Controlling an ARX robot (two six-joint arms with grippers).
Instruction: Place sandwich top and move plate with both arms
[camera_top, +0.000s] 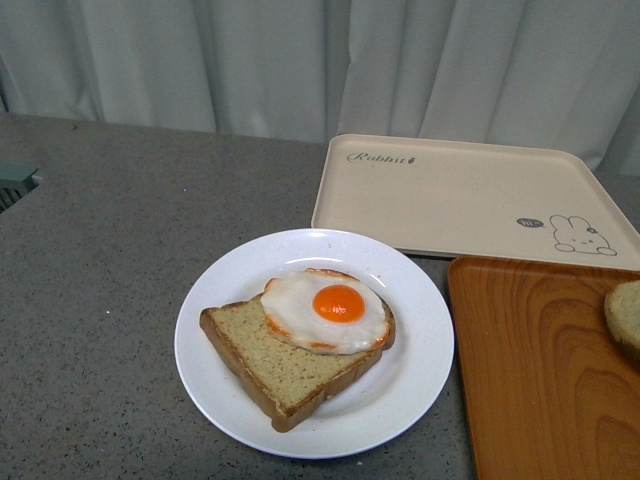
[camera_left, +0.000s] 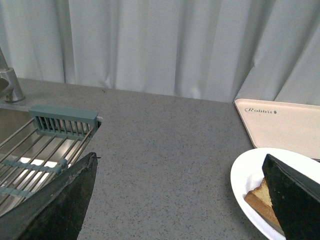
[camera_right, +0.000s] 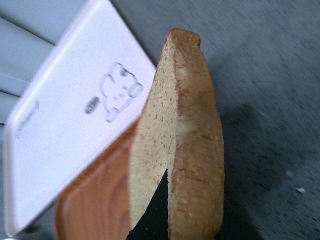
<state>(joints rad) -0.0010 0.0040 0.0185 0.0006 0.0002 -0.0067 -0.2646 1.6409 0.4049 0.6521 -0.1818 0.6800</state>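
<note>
— Left gripper (camera_left: 179, 157)?
— Spread wide, empty, above the grey counter (camera_top: 100, 250), between sink rack (camera_left: 62, 120) and plate (camera_top: 215, 340).
— Right gripper (camera_right: 172, 220)?
— Clamped on the bare bread slice (camera_right: 190, 125), one black finger flat against its face, over the wooden tray (camera_top: 530, 370).
— Plate?
— On the counter, just left of the wooden tray, carrying the egg-topped slice (camera_top: 270, 355).

Two bread slices (camera_top: 290, 365) (camera_top: 626, 315), one fried egg (camera_top: 325, 310), one plate (camera_top: 415, 375), two trays (camera_top: 450, 190) (camera_top: 530, 380).
</note>
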